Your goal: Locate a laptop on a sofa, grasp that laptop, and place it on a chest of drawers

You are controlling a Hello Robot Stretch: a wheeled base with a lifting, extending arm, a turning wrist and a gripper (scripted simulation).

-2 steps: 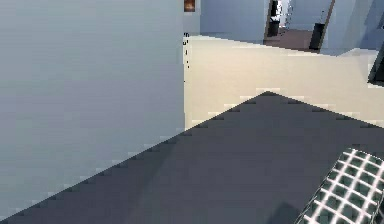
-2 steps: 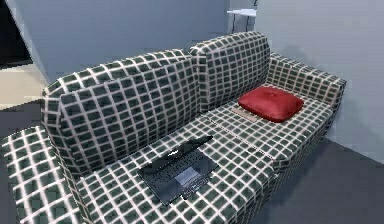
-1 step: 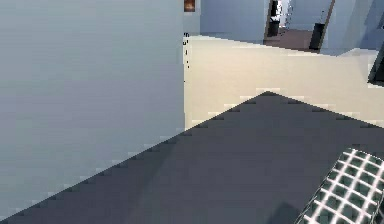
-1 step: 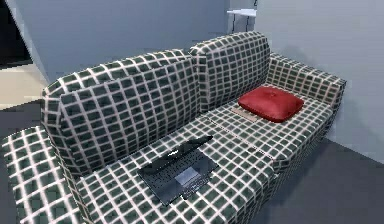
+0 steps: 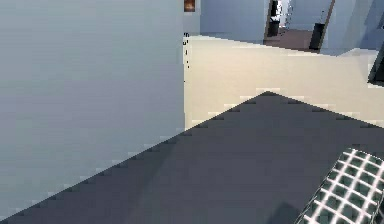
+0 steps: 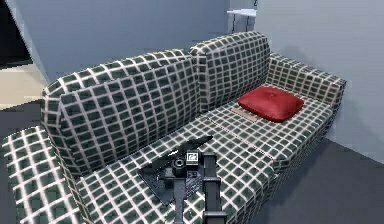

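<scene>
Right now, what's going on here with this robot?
The robot's arm reaches over a checked sofa. Its gripper is at a dark flat thing on the seat, likely the laptop. I cannot tell whether it holds anything. A red cushion lies farther along the seat.

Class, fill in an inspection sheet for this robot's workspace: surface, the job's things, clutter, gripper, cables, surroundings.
Surface: black-and-white checked sofa, seat level.
Job's things: a dark flat thing, likely the laptop, lies on the sofa seat toward the backrest.
Clutter: red cushion on the seat toward the arm side view's right.
Gripper: the gripper is at the dark flat thing; cannot tell whether it holds anything.
Cables: nothing seen.
Surroundings: grey-blue wall, dark carpet, pale floor leading to a far doorway.
</scene>
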